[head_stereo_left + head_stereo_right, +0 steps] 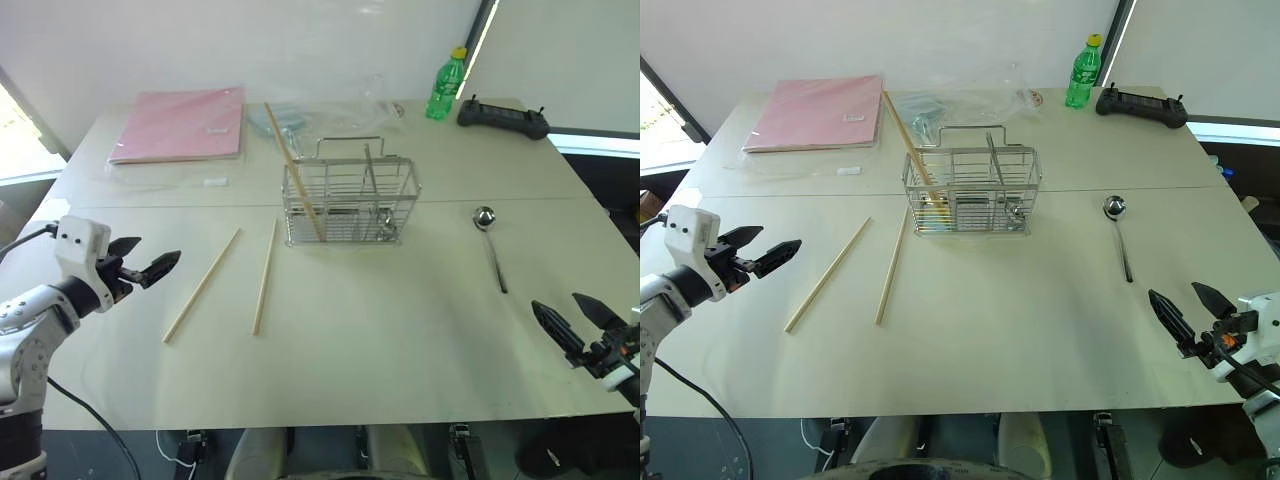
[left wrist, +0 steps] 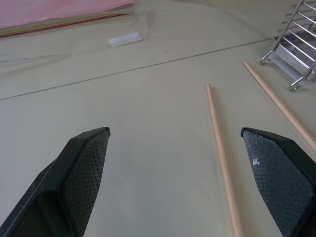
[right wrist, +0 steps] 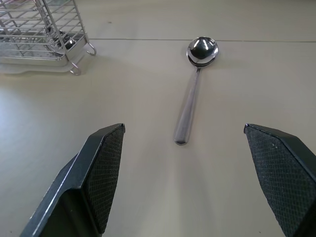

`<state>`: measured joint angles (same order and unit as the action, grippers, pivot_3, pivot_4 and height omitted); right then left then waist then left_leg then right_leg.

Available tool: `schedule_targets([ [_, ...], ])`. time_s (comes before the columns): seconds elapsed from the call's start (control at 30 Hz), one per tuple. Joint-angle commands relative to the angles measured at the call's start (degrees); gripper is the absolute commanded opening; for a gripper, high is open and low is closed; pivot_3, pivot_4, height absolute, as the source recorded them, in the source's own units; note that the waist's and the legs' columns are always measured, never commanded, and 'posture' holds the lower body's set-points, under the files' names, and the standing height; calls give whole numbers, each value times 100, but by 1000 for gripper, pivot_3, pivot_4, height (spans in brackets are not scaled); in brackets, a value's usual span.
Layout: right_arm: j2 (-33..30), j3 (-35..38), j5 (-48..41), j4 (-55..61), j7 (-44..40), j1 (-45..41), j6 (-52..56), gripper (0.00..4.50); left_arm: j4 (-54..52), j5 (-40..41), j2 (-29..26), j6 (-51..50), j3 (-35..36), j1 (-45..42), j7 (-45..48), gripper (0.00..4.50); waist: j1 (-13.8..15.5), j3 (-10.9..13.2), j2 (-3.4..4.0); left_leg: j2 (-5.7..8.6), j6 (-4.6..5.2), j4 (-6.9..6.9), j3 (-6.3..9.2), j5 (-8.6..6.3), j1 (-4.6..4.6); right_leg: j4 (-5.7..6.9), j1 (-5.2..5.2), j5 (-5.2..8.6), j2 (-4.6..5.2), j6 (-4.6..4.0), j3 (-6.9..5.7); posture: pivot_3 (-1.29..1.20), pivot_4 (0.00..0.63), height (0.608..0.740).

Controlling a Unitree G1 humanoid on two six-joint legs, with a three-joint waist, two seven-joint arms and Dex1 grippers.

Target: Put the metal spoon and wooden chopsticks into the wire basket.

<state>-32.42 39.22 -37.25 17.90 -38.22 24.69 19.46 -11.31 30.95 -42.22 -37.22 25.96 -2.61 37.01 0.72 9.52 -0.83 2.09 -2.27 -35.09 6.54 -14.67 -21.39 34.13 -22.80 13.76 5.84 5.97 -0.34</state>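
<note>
The wire basket [image 1: 350, 200] stands upright mid-table, with one wooden chopstick [image 1: 290, 165] leaning in its left end. Two more chopsticks [image 1: 202, 284] [image 1: 265, 275] lie flat on the table to the basket's front left. The metal spoon [image 1: 490, 245] lies to the right of the basket, bowl away from me. My left gripper [image 1: 158, 250] hovers open at the table's left side, pointing toward the nearer chopstick [image 2: 219, 153]. My right gripper [image 1: 556, 302] is open near the front right edge, in line with the spoon's handle [image 3: 192, 94] and short of it. Neither gripper holds anything.
A pink folder [image 1: 180, 122] lies at the back left, with a small white label [image 1: 215, 182] in front of it. A clear plastic bag [image 1: 340, 110] sits behind the basket. A green bottle [image 1: 446, 85] and a black controller [image 1: 503, 118] stand at the back right.
</note>
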Motion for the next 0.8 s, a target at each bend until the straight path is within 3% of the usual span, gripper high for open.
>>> schedule_targets([
  [0.03, -44, 122, -9, 216, 55, -44, -65, 3944, -144, 46, -71, -60, 44, -108, -52, 4500, 0, 0, 0, 0, 0, 0, 0, 0, 0, 0, 0, 0, 0, 0, 0, 0, 150, 728],
  [0.33, -588, 81, -192, 602, 786, -683, 1009, 3944, -1252, 1019, -270, -1072, -367, -1021, 111, 4500, 0, -1, -3, 2, 0, -15, 2, 1, -1, 1, 7, -1, -3, 0, 0, 0, 150, 728],
  [0.53, -1005, -385, -186, 256, 1452, -1905, 2074, 3944, -1794, 1926, -465, -1756, -1026, -2022, 494, 4500, -19, -1, -4, 10, 3, -13, 1, 2, 0, 3, 7, -5, -16, -5, 1, 0, 150, 728],
  [0.8, -1288, -1314, 287, -841, 1803, -3352, 2864, 3944, -1479, 2291, -230, -2135, -1639, -3212, 411, 4500, -16, 0, -5, 11, 6, -17, 4, 4, -1, 6, 11, -6, -27, -7, 1, 0, 150, 728],
])
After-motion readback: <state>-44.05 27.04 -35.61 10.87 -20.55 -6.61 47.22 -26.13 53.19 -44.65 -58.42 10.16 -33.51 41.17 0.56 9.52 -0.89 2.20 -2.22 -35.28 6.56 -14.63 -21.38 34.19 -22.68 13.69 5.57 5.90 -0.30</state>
